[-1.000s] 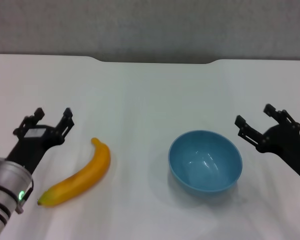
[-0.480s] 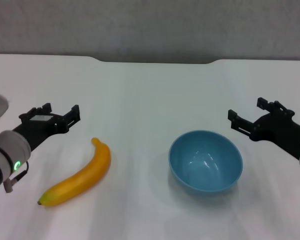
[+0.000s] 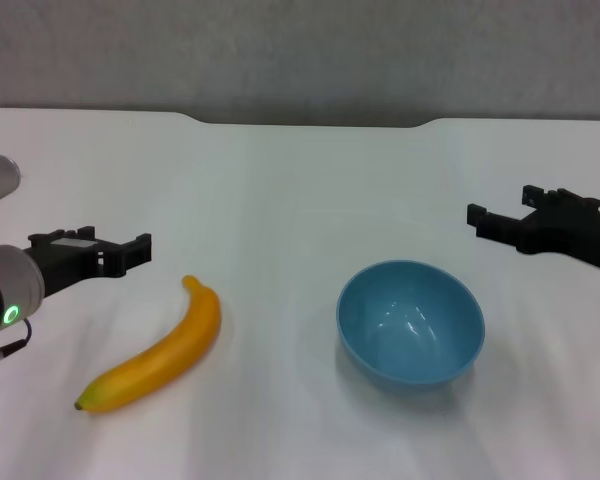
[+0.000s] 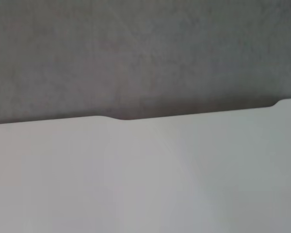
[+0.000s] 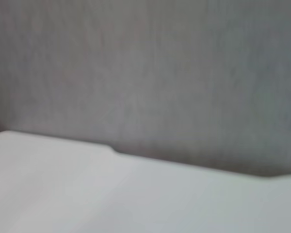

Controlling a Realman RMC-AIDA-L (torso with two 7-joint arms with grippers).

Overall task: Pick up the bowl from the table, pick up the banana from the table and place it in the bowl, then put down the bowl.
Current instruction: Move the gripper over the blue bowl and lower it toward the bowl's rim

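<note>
The light-blue bowl (image 3: 411, 322) stands upright and empty on the white table (image 3: 300, 190), right of centre. The yellow banana (image 3: 158, 350) lies on the table left of centre, with its stem toward the far side. My left gripper (image 3: 110, 246) is open and empty, raised just left of and beyond the banana's stem. My right gripper (image 3: 507, 210) is open and empty, raised to the right of and beyond the bowl. Neither touches anything. The wrist views show neither the bowl nor the banana nor any fingers.
The table's far edge has a shallow notch (image 3: 310, 122), with a grey wall (image 3: 300, 50) behind it. The left wrist view shows only the bare tabletop (image 4: 136, 184) and the wall. The right wrist view shows the same tabletop (image 5: 111, 204).
Both arms have turned, so both grippers now point more level and inward. The left gripper moved slightly toward the banana's stem. The bowl and banana have not moved.
</note>
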